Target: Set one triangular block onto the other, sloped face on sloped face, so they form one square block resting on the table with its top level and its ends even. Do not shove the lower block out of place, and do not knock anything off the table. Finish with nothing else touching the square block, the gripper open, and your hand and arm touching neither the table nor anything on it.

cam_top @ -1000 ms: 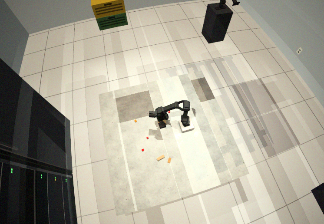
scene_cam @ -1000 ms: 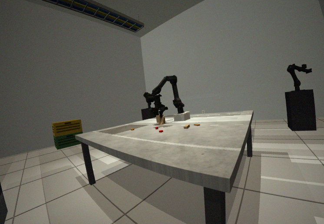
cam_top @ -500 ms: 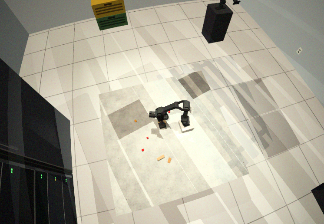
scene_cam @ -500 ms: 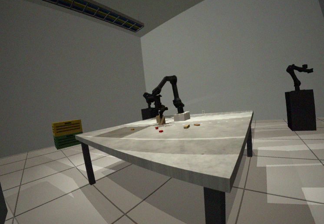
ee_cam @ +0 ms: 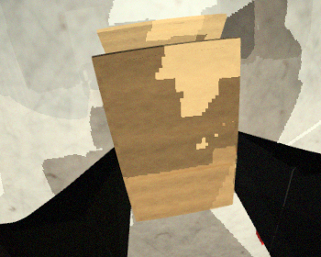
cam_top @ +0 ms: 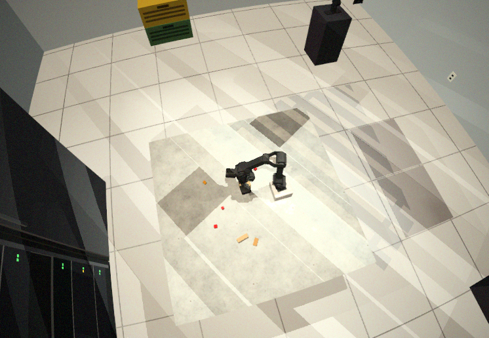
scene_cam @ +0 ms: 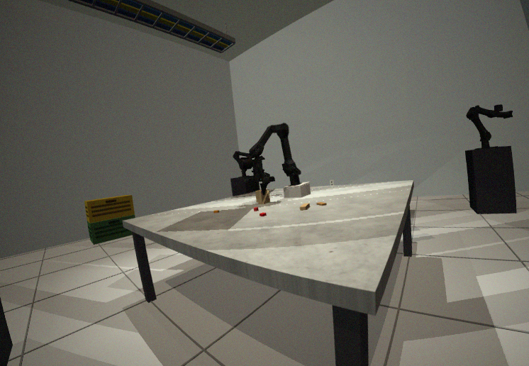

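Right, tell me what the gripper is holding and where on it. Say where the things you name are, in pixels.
A triangular wooden block (ee_cam: 173, 128), gripped by its two opposite ends, in the middle of the wrist view, between the gripper's (ee_cam: 184, 197) fingers.

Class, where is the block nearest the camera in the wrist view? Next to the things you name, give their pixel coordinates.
In the wrist view, that block (ee_cam: 169, 138) is mid-picture between the two dark fingers, partly covering the other block (ee_cam: 127, 38) just above it.

One tan wooden block (ee_cam: 173, 119) sits clamped between the fingers; the other (ee_cam: 127, 39) shows partly behind it.
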`<action>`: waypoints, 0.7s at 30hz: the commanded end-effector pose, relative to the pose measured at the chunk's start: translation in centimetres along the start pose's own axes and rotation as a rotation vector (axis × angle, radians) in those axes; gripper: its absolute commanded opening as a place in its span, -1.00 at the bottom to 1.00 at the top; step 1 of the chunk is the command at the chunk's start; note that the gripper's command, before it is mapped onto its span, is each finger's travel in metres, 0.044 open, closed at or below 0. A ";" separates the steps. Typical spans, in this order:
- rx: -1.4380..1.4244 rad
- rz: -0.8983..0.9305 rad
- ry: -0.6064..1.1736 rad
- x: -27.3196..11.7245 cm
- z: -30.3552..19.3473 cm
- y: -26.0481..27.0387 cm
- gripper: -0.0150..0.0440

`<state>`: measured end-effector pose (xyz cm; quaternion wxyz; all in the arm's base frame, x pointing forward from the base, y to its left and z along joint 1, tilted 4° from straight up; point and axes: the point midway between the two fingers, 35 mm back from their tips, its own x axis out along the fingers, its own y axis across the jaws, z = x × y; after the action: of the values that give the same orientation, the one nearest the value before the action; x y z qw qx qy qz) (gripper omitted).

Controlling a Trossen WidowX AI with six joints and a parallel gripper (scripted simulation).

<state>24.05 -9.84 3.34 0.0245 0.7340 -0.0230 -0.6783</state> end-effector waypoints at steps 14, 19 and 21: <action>-0.006 0.001 0.000 0.9 0.4 -0.1 -0.49; -0.006 0.002 0.001 0.9 0.4 -0.1 -0.49; -0.006 0.002 0.001 0.9 0.4 -0.1 -0.49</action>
<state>23.68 -9.82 2.38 0.0249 0.7338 -0.0228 -0.6785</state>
